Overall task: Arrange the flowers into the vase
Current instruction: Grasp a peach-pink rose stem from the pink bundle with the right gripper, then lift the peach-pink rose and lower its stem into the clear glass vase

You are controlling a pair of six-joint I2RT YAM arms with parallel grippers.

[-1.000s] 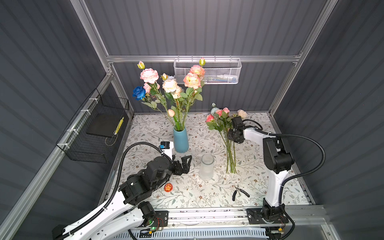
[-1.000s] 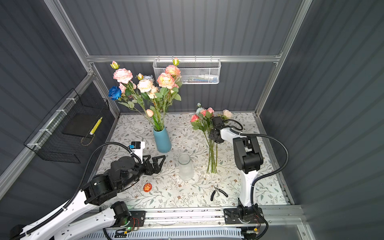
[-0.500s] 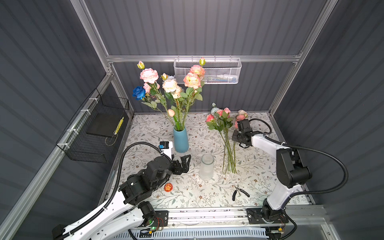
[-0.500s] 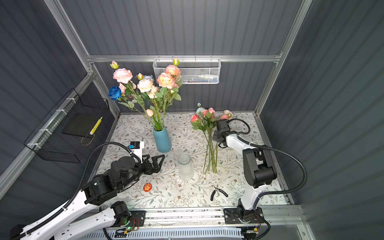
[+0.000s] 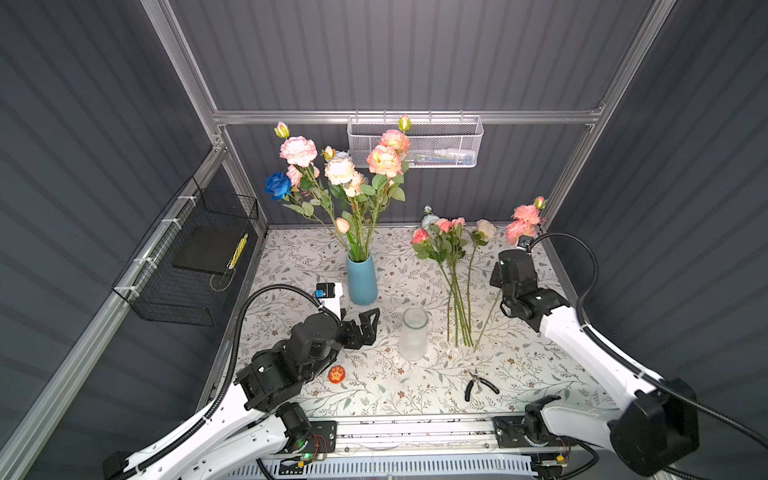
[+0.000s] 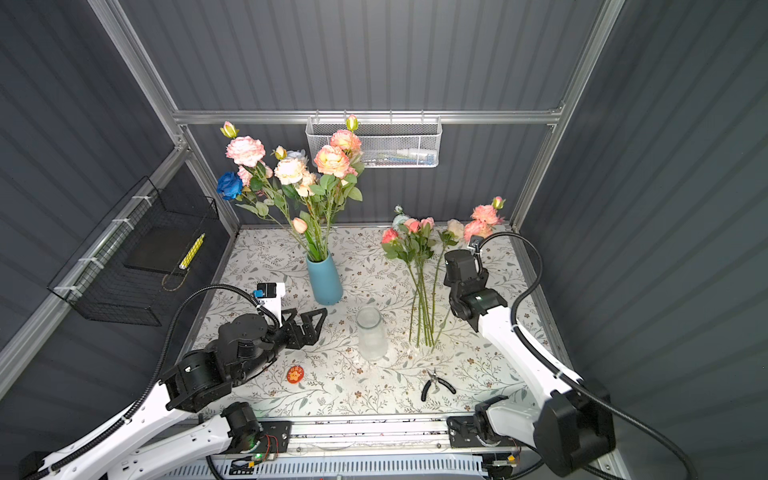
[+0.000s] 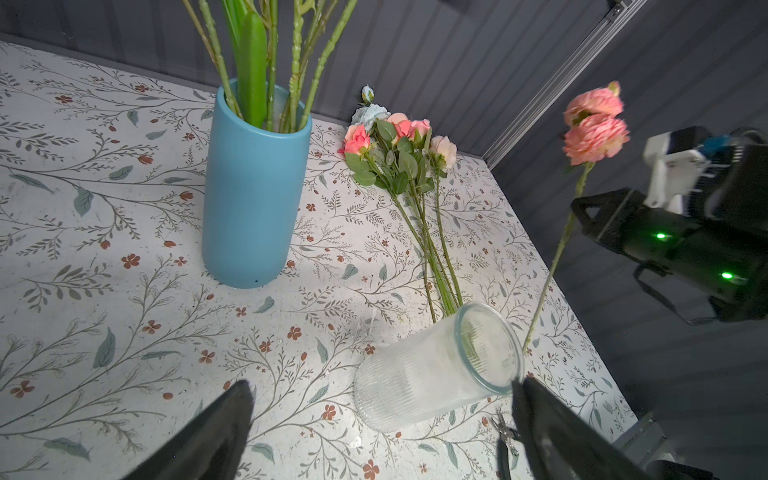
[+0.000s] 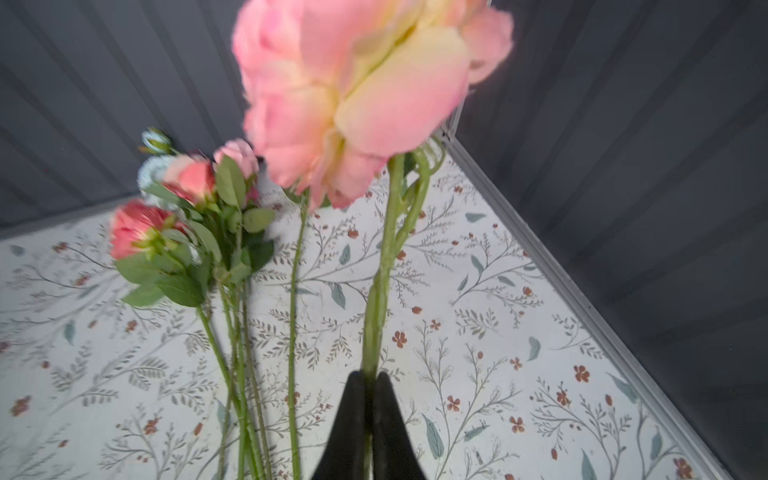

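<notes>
- Right gripper [image 8: 365,380]: jaws pinched tight on the upper stem of a pink peony-like flower [image 8: 353,95]; bloom raised off the floral table [image 5: 291,266]; stem tip low, beside the empty glass vase [image 5: 413,334].
- Handling: probably light; thin stem likely flexes and swings under the top-heavy head; petals soft; take hold of bare stem, below the bloom.
- Loose flowers [image 5: 453,266]: bundle lying flat, near the glass vase.
- Blue vase [image 5: 361,278]: holds tall stems.
- Left gripper [image 5: 365,328]: jaws spread wide, empty.
</notes>
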